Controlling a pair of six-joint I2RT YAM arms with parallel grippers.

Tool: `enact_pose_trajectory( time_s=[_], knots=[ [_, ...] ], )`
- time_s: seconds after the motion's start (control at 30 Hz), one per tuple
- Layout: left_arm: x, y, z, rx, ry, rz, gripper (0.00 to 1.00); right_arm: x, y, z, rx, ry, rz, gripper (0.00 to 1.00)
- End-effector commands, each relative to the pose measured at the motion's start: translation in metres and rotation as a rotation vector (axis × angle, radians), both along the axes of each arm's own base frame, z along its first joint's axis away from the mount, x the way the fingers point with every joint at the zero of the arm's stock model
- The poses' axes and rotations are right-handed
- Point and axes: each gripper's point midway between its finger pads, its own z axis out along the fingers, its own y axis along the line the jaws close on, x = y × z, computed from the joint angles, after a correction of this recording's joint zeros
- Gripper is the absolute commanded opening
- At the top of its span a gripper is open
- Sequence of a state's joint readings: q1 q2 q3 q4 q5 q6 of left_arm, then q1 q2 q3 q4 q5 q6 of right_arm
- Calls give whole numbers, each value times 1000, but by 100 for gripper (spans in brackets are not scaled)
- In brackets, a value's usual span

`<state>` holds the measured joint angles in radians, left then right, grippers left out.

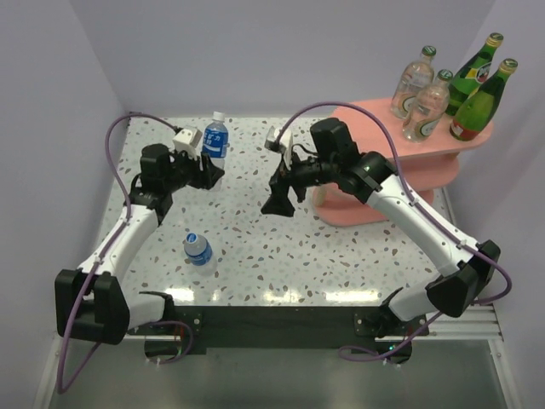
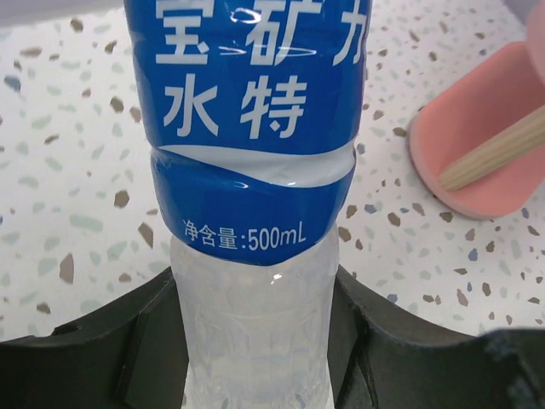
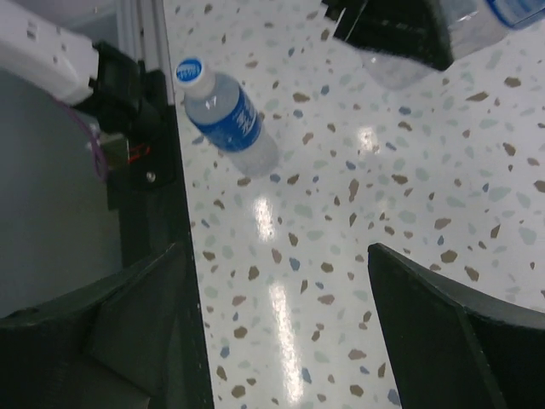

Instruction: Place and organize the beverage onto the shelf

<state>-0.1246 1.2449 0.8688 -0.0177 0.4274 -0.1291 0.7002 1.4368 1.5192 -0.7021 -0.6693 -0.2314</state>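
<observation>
My left gripper (image 1: 207,173) is shut on a clear plastic bottle with a blue label and white cap (image 1: 215,136), held upright at the far left of the table. In the left wrist view its fingers (image 2: 111,341) press both sides of the bottle's clear lower body (image 2: 255,324). A second blue-label bottle (image 1: 197,249) stands at the near left and also shows in the right wrist view (image 3: 226,119). My right gripper (image 1: 279,200) is open and empty over the table's middle (image 3: 281,324). The pink shelf (image 1: 375,119) at the right holds two clear green-capped bottles (image 1: 415,81) and two dark green bottles (image 1: 481,102) on its top tier.
The shelf's lower tiers (image 1: 353,209) sit just right of my right gripper, and one tier with a wooden post shows in the left wrist view (image 2: 485,145). The terrazzo table (image 1: 255,256) ends in a black front rail (image 3: 153,213). Walls close in at the left and back.
</observation>
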Motion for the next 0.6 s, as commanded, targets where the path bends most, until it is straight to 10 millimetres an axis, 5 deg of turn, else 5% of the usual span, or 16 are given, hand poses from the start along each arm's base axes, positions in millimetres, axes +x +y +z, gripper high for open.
enact_pose_trajectory(
  time_s=[0.0,0.2,0.37,0.57],
  knots=[
    [2,-19,112,-42,-438,-147,0,25,25,68,206,79,-186,91],
    [-30,-41,162,-148,-568,-254,0,72,43,129,421,103,-423,99],
    [-57,-68,191,-219,-631,-315,0,92,58,158,503,158,-493,99],
    [-76,-93,214,-277,-660,-362,0,100,70,148,462,132,-558,99]
  ],
)
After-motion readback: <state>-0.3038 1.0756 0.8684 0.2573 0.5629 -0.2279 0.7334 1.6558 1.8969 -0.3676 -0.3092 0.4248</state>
